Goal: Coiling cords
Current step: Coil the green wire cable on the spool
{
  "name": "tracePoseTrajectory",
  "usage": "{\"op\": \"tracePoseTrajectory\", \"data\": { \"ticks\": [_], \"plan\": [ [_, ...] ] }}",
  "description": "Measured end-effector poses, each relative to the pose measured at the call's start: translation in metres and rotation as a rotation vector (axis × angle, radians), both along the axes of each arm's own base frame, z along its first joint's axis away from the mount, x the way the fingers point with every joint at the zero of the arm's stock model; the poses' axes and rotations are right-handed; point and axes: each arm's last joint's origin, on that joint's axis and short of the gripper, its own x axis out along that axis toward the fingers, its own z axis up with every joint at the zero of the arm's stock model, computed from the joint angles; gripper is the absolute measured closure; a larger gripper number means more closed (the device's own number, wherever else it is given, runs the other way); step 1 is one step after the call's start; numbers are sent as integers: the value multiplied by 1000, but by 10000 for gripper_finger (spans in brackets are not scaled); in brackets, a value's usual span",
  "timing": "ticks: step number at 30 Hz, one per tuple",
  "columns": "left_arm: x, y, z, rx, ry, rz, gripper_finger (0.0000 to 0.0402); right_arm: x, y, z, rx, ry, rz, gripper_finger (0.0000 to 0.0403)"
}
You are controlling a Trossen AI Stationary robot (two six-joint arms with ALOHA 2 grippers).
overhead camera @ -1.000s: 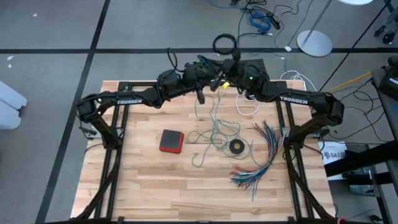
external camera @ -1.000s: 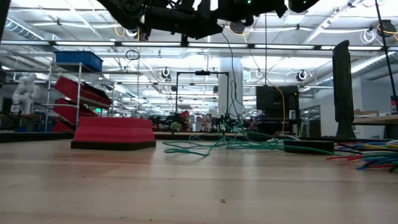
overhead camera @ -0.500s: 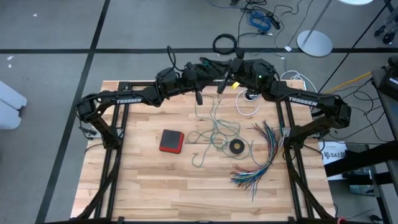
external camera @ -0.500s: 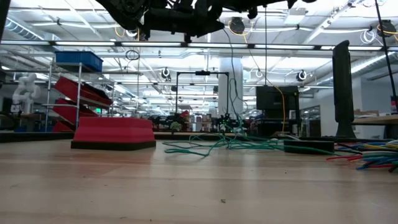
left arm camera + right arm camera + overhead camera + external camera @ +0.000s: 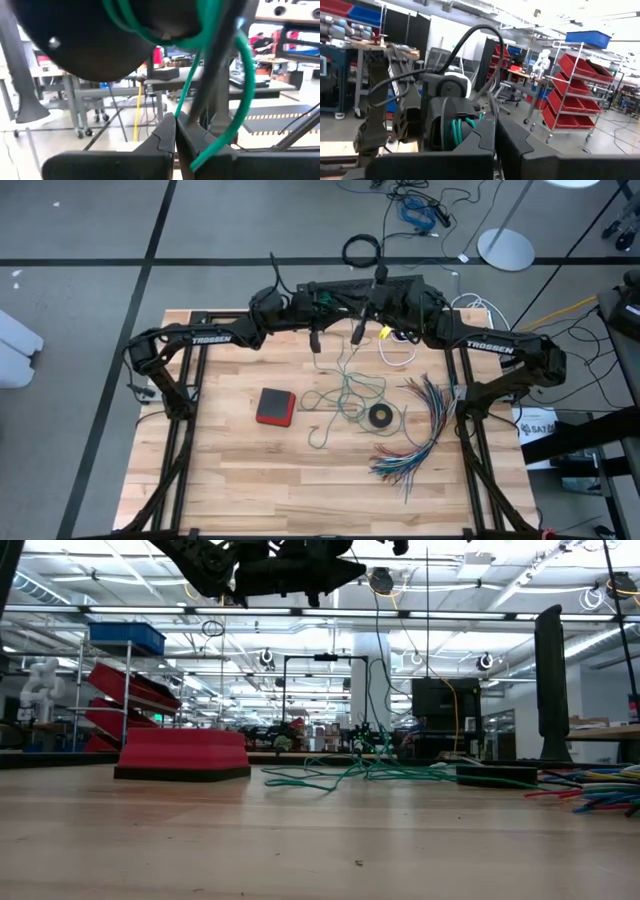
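- since the earlier frames, the right wrist is seen raised further at the far edge of the table (image 5: 200,480); in the low view the right arm is now almost lifted out of the picture's top, and the dark arm parts sit higher.
- the left gripper (image 5: 316,340) is held above the far middle of the table, its jaws closed together; in the left wrist view the teal-green cord (image 5: 240,100) is seen pinched between the fingers and looped over a dark round body just ahead.
- the right gripper (image 5: 356,332) is held just beside the left one, jaws fully closed; in the right wrist view teal loops are seen wound on the left arm's wrist, just ahead of the closed fingers (image 5: 485,135).
- whether the right jaws grip the cord cannot be told.
- the rest of the teal-green cord hangs down to a loose tangle on the table, between the red block (image 5: 275,406) and the small black ring (image 5: 380,416).
- the white cord (image 5: 398,356) lies curled near the far right edge, under the right arm.
- the multicoloured wires (image 5: 425,430) are fanned out at the right, unchanged.
- only the low view shows the teal strand (image 5: 372,690) hanging vertically from the grippers.
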Motion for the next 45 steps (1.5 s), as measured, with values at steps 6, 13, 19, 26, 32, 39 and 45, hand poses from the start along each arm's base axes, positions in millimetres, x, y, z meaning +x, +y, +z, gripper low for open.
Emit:
{"op": "tracePoseTrajectory", "data": {
  "ticks": [6, 13, 19, 26, 32, 39, 45],
  "plan": [
    [3, 0, -3, 0, -16, -54, 374, -7, 10, 9, -34, -22, 22, 403],
    [7, 2, -12, -31, -9, -47, 308, -14, 14, 16, -38, -36, 31, 403],
    [16, 6, -30, -57, 18, -57, 298, -17, 14, 17, -41, -31, 22, 403],
    [27, 11, -51, -99, -23, -71, 297, -16, 14, 16, -41, -23, 19, 403],
    [29, 16, -60, -100, -9, -58, 297, -16, 13, 15, -39, -13, 19, 403],
    [24, 27, -65, -63, 33, -67, 297, -16, 13, 14, -42, -3, 18, 403],
    [20, 34, -68, -45, 64, -75, 297, -16, 13, 13, -44, 6, 19, 403]
  ]
}}
